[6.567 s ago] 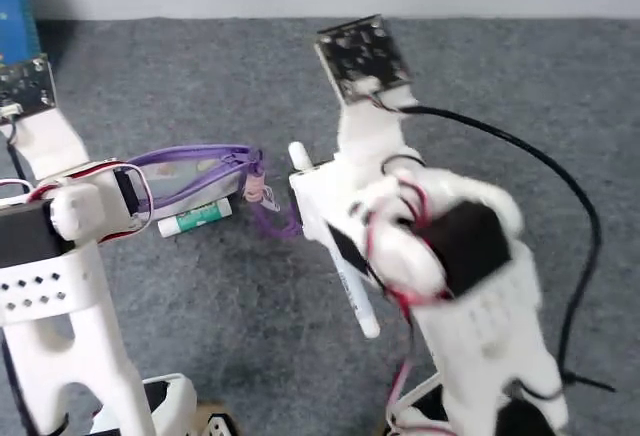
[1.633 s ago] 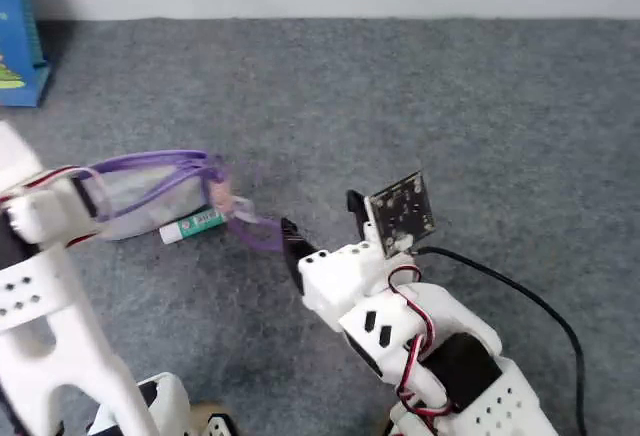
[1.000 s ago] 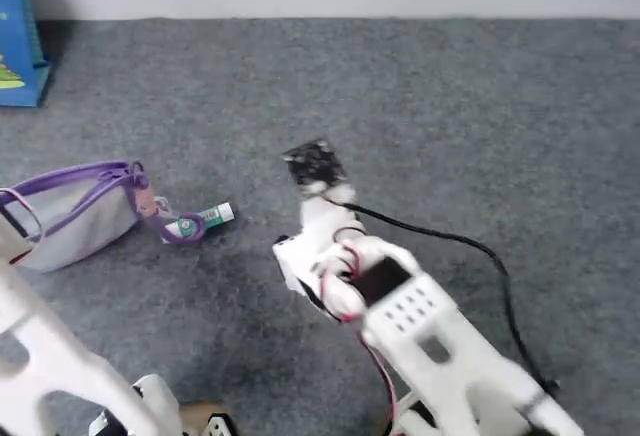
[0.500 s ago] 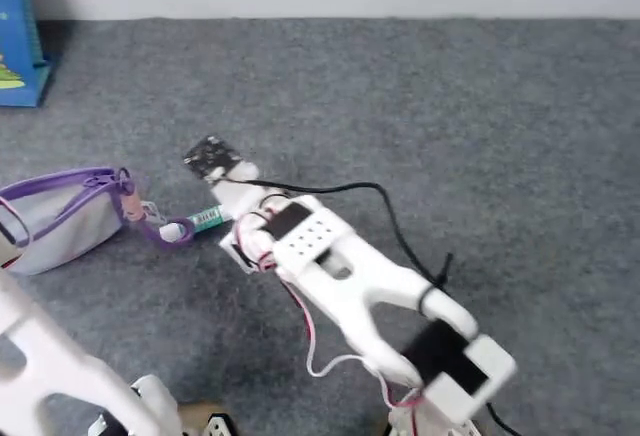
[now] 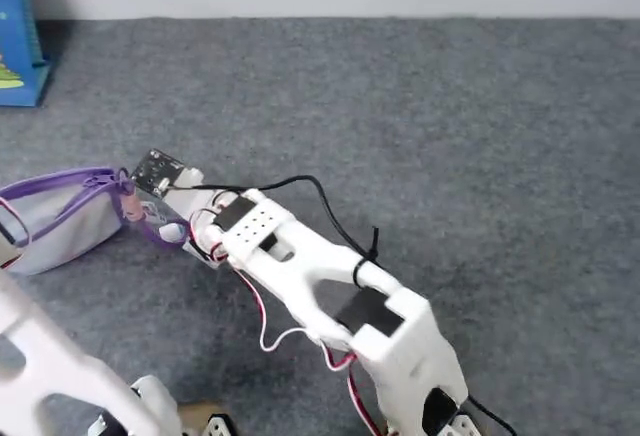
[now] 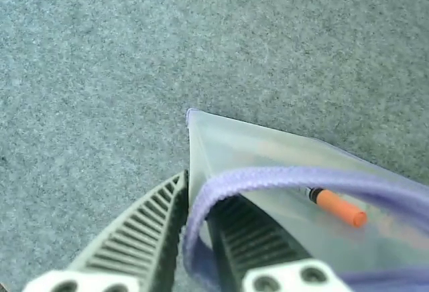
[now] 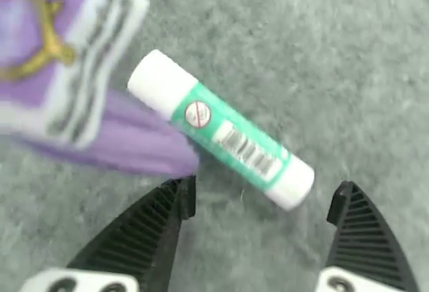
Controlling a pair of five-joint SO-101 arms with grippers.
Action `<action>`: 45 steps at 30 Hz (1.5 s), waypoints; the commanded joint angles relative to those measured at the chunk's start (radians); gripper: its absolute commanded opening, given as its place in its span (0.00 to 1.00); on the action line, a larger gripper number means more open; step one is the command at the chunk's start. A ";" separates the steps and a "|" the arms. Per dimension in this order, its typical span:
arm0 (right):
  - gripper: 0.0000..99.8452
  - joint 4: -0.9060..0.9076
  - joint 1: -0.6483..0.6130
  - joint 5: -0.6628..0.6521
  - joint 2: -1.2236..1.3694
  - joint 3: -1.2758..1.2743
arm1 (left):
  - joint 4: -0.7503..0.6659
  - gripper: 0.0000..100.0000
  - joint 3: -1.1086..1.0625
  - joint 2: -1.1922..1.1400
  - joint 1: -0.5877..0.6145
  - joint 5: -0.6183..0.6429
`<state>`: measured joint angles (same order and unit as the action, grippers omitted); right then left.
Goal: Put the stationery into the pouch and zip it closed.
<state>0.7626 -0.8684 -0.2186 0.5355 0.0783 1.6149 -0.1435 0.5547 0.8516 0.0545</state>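
The clear pouch [image 5: 62, 214] with purple trim lies at the table's left. My left gripper [image 6: 196, 195] is shut on its purple rim [image 6: 281, 179], and an orange-capped pen [image 6: 334, 207] shows inside it. A white glue stick [image 7: 221, 131] with a green label lies on the grey mat beside the pouch's purple strap [image 7: 131, 146] and white tag [image 7: 100, 51]. My right gripper [image 7: 261, 205] hangs open just above the glue stick, one finger on either side. In the high view my right arm [image 5: 262, 241] stretches leftward and covers the glue stick.
A blue box [image 5: 18, 36] stands at the far left corner. The right arm's black cable [image 5: 335, 211] trails over the mat. Grey mat [image 5: 480, 156] stretches to the right and back. My left arm's white base [image 5: 45, 376] fills the lower left.
My right arm has swung left across the mat and now hangs over the glue stick, hiding it in the high view. The pouch has stayed still with my left gripper over the last half second.
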 commanded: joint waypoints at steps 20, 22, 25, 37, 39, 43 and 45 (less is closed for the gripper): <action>0.01 0.177 0.067 -0.121 0.048 0.104 | -0.063 0.01 -0.067 0.003 -0.002 -0.009; 0.01 0.222 0.101 -0.121 0.018 0.092 | -0.061 0.01 -0.067 0.003 -0.003 -0.009; 0.01 0.254 0.140 -0.121 -0.071 0.020 | -0.061 0.01 -0.067 0.003 -0.005 -0.009; 0.01 0.067 0.297 -0.127 -0.796 -0.694 | -0.021 0.01 -0.062 0.003 -0.221 0.029; 0.01 0.056 0.344 -0.126 -0.912 -0.790 | -0.023 0.01 -0.062 0.003 -0.287 0.046; 0.01 0.056 0.452 -0.124 -1.107 -0.942 | -0.021 0.01 -0.056 0.003 -0.443 0.084; 0.01 0.058 0.501 -0.124 -1.188 -1.008 | -0.020 0.01 -0.027 0.003 -0.516 0.107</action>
<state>0.8362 -0.4296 -0.3368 -0.5079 -0.8761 1.5796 -0.1864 0.5715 0.4710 0.1189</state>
